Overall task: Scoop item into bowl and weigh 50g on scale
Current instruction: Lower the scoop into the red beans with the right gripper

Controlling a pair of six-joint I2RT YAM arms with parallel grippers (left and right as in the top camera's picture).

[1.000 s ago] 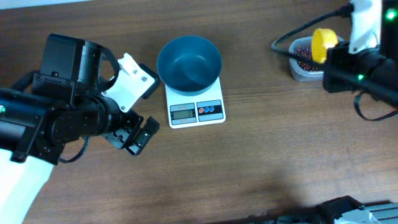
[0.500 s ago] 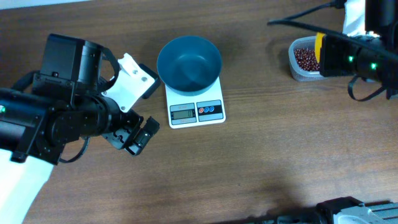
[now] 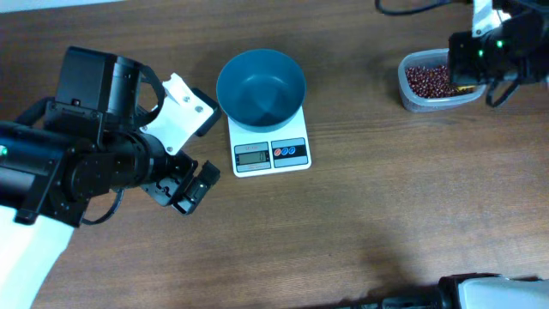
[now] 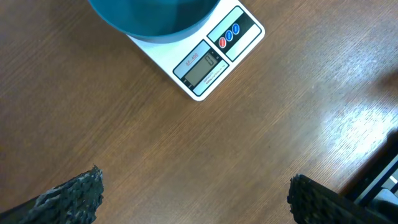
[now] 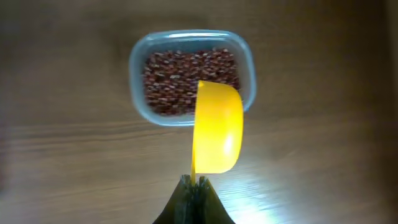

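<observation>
Scooping is the step in hand, and I judge it barely begun: the bowl (image 3: 260, 86) sits on the scale (image 3: 270, 154) with nothing in it, its base over the far part of the platform, the display and buttons left showing. The digits are too small for me to read.

All the beans (image 5: 174, 81) I can see lie in the clear tub (image 5: 138, 59) at the far right of the surface (image 3: 386, 215), well apart from the scale. My right hand (image 5: 194, 186) is pressed together on the handle of the yellow scoop (image 5: 216, 134), which in the wrist view overlaps the tub's near rim towards its right corner. No beans show on the scoop's visible face, and I cannot tell how high it hangs above the heap.

My left hand (image 4: 196, 199) is spread wide and empty over bare wood, near the scale's front left corner.

Next, I think, the scoop has to dip over the tub's rim into the heap, come up level, then travel left to the bowl. The tub looks light and may slide if I catch its wall. The bowl's rim stands high, so I would need to clear it before tipping. Between tub and scale the wood is bare, and the approach from the right is unobstructed, with the left arm on the scale's other side.
</observation>
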